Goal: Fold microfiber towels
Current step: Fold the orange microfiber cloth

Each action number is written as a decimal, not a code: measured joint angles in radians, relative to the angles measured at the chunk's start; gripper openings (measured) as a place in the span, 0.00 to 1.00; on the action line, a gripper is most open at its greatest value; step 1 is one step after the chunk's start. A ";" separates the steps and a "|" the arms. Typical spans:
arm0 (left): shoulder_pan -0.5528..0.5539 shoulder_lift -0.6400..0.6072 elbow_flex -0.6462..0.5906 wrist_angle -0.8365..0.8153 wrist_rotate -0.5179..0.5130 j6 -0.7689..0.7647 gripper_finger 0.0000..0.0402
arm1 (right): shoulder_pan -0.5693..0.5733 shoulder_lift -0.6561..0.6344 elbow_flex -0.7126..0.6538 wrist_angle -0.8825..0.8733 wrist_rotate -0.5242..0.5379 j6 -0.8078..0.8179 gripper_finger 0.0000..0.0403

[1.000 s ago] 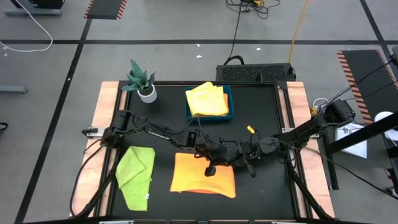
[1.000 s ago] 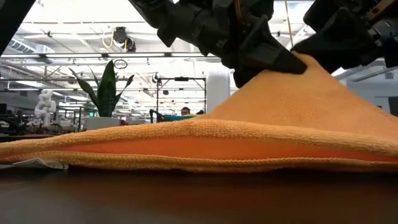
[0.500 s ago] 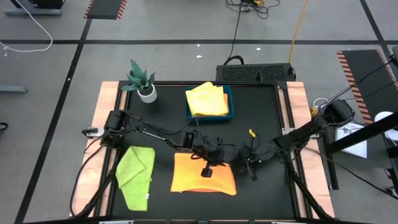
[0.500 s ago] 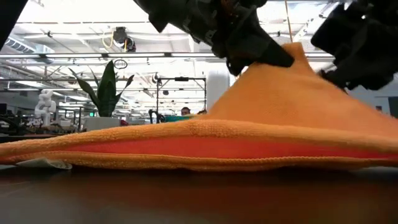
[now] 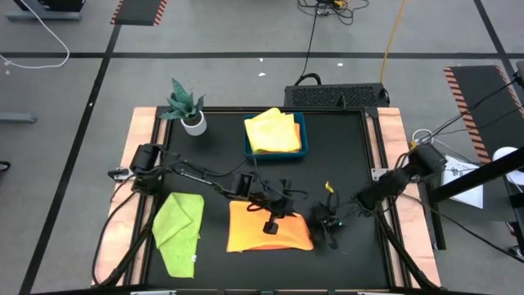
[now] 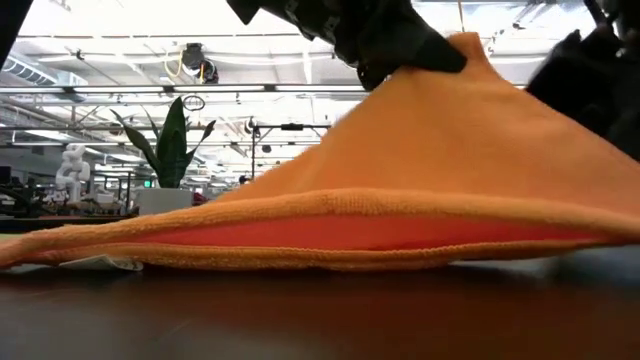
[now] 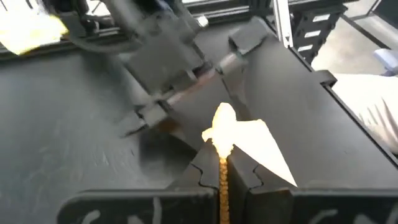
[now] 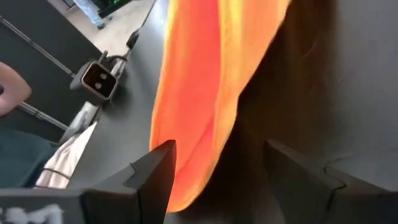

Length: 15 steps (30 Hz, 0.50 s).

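The left gripper (image 5: 278, 215) is sitting over the top edge of the orange towel (image 5: 266, 236), near the front-middle of the black table (image 5: 344, 164). Its fingers (image 7: 205, 177) are pressed fully together w/ a pinch of orange cloth between them, and in the low view the towel is rising like a tent up to that pinch while the rest is lying on the table.

The right gripper (image 5: 329, 223) is staying just beside the towel's right edge, approx. level w/ the left one. Its fingers (image 8: 155, 171) are standing wide apart and are holding nothing; the orange cloth is hanging in front of them, not between them.

The lime green towel (image 5: 178, 228) is lying at the front-left of the table, partly folded, well apart from both grippers. The yellow towel (image 5: 273, 131) is resting inside the blue tray (image 5: 303, 135) at the back-middle. A small potted plant (image 5: 188, 108) is standing at the back-left corner. A small yellow piece (image 5: 328, 188) is sitting on the right gripper; what it is I cannot tell.
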 joint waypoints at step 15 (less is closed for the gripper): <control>0.000 0.001 0.000 -0.057 -0.026 -0.005 0.00 | 0.087 0.113 0.000 0.170 -0.049 -0.030 0.57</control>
